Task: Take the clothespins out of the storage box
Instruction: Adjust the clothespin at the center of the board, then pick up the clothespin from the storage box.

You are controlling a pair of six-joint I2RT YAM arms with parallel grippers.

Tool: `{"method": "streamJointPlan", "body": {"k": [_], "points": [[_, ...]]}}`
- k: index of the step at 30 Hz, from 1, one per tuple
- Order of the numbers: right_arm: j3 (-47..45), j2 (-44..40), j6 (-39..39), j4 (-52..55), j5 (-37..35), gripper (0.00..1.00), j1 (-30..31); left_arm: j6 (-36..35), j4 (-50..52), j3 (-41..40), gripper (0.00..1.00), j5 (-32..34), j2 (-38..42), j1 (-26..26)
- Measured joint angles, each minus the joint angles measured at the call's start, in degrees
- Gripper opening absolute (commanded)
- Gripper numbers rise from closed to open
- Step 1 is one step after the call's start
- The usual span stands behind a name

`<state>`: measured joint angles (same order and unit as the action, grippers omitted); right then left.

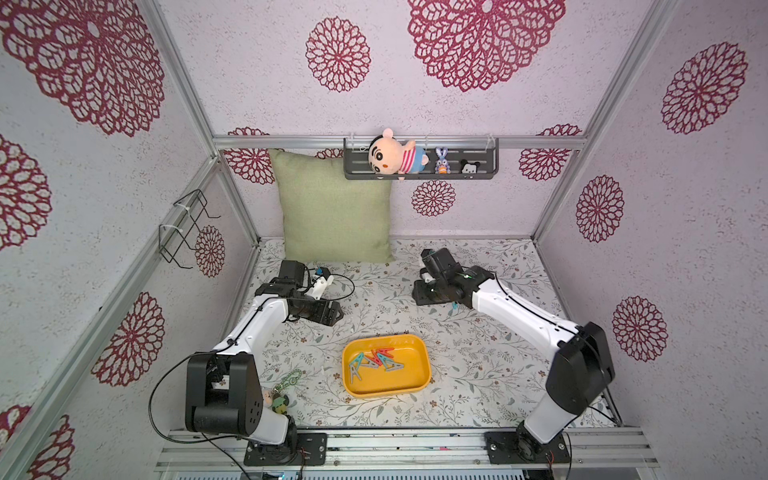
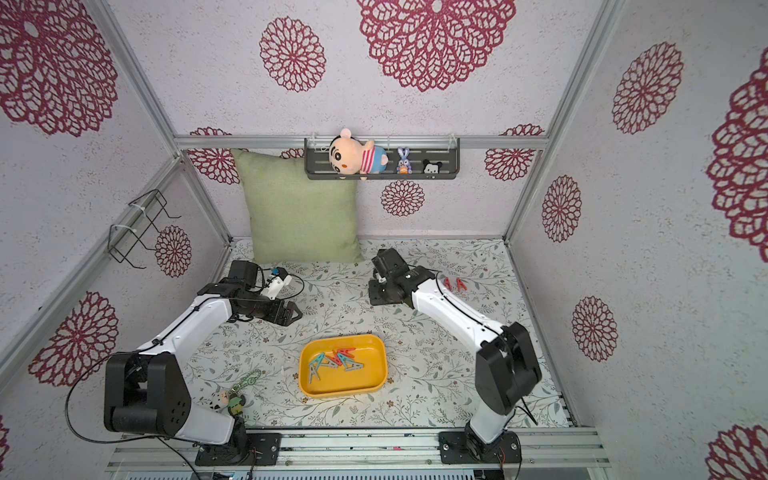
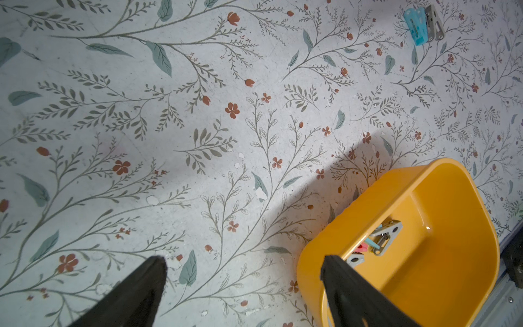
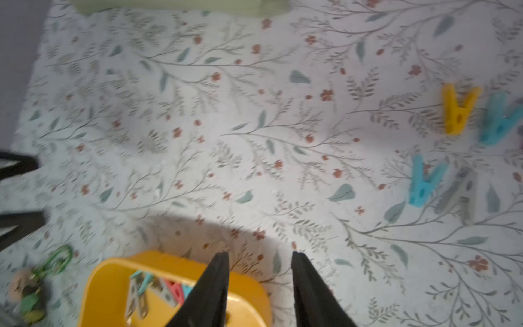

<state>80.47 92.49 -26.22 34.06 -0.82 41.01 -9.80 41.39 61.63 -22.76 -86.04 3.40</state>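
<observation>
On the near centre of the table (image 1: 478, 374), the storage box (image 1: 395, 384) is sitting flat. The clothespins (image 1: 376, 359) inside it are lying in a loose heap toward its far left part, with red, teal and grey pegs overlapping.

I am holding my right gripper (image 4: 259, 253) off the table, beyond the far edge of the box and to the right. Its fingers are standing partly apart, with nothing between them. I judge this narrow gap suits a slim peg: wide enough to straddle one, too narrow to catch its neighbours.

I am keeping my left gripper (image 3: 244, 259) out to the far left of the box, with its fingers spread wide and empty. I judge it is parked there to leave the approach over the box free for the right arm.

Several pegs are already lying outside the box on the far right part of the table, by my right arm:
- a yellow peg (image 4: 457, 113)
- a teal peg (image 4: 421, 184)
- a grey peg (image 4: 464, 195)
- a red pair (image 2: 453, 284)

They are lying close together and well apart from the box, which I take as a set-down zone chosen to keep finished pegs clear of the picking path.

A keychain charm (image 1: 286, 386) is lying near left, beside my left arm's base. It is no part of the job.
</observation>
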Motion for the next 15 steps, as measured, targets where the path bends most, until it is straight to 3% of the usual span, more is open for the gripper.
{"method": "streamJointPlan", "body": {"k": [3, 8, 15], "points": [[-4.5, -4.5, -0.3, 0.4, 0.7, 0.42, 6.1, 0.0, 0.0, 0.0, 0.94, 0.0, 0.0, 0.0], [-9.8, -4.2, 0.2, 0.7, 0.7, 0.40, 13.8, 0.0, 0.0, 0.0, 0.94, 0.4, 0.0, 0.0], [-12.5, 1.6, 2.2, 0.0, 1.1, 0.39, 17.3, 0.0, 0.0, 0.0, 0.94, 0.9, 0.0, 0.0]]}}
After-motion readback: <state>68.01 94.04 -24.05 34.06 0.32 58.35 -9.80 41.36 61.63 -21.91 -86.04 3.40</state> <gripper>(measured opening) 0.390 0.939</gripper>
